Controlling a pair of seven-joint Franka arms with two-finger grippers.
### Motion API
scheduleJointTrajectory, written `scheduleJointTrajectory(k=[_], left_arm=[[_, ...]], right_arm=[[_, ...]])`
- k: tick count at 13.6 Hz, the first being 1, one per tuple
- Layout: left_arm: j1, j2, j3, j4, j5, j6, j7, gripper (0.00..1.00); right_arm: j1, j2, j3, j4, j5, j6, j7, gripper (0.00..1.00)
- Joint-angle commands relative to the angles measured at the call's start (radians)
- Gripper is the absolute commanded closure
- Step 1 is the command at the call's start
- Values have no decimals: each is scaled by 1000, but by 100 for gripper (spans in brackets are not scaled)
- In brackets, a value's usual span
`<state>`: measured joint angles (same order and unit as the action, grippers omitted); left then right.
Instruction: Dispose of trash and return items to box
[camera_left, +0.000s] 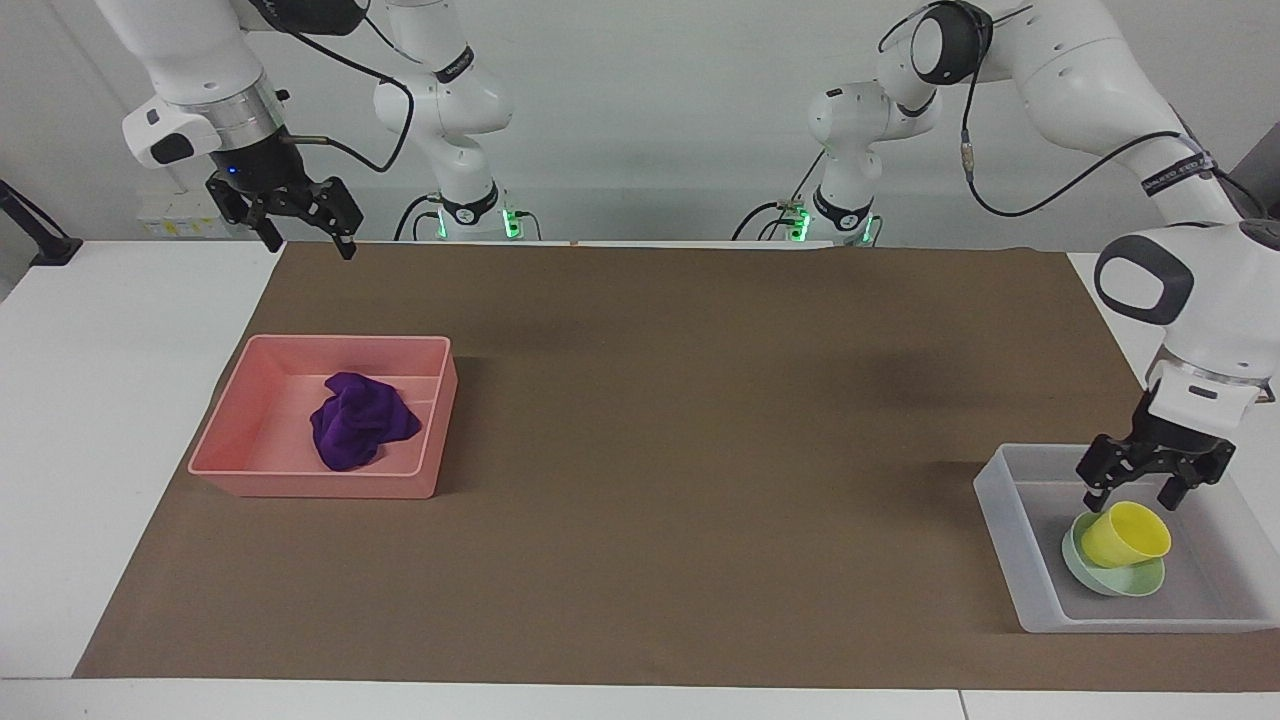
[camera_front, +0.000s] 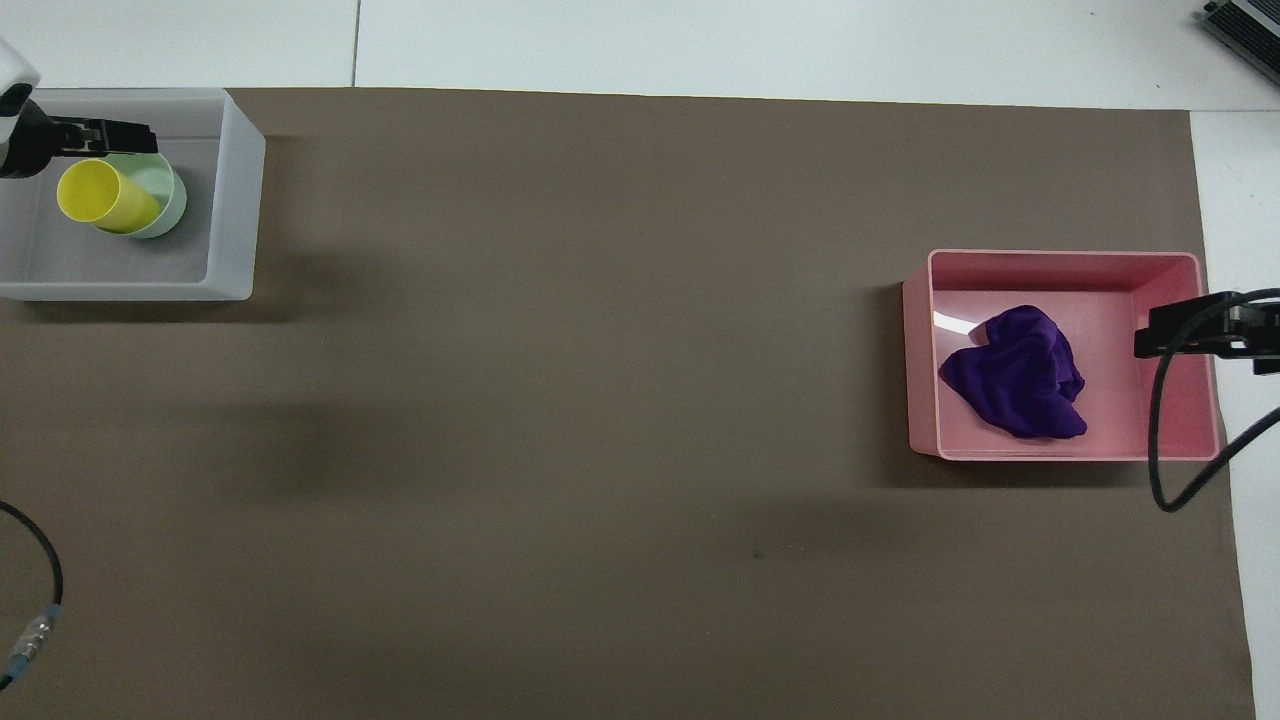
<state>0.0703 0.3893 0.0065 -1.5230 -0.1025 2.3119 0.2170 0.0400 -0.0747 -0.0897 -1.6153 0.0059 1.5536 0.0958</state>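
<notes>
You see the purple rag lying in the pink bin at the right arm's end of the worktop. Yellow cup rests tilted in the mint bowl, both inside the translucent box. Left claw hangs open, empty, just over the cup. Right claw waits raised, open, empty. Judged: both steps done; only retraction is left.

No legible text, label, brand, number or sign anywhere. Only tiny white lettering on dark bands round the arm links above the bench, too small to read.
</notes>
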Motion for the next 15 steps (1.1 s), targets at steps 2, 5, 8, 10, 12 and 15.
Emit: scheduleJointTrajectory(k=[2,5,8,10,12,15], left_arm=[[-108,-156,17,-149,9,-47,12,0],[-152,-246,18,-149,10,-210,9,0],[-152,-341,17,-144,10,-372,9,0],[-152,-372,18,-129,17,-465,9,0],[-153,-388,6,-102,100,-552,9,0],[-162,-372,-11,-16,118,-670,5,0]], right_arm=[[-23,4,22,22,0,-23,-18,0],[-17,3,22,22,-3,-26,-11,0],[-15,3,11,20,2,-24,-11,0],[-14,3,8,17,5,-21,-11,0],[-8,0,-7,14,9,-21,-11,0],[-11,-2,-10,12,16,-23,-11,0]])
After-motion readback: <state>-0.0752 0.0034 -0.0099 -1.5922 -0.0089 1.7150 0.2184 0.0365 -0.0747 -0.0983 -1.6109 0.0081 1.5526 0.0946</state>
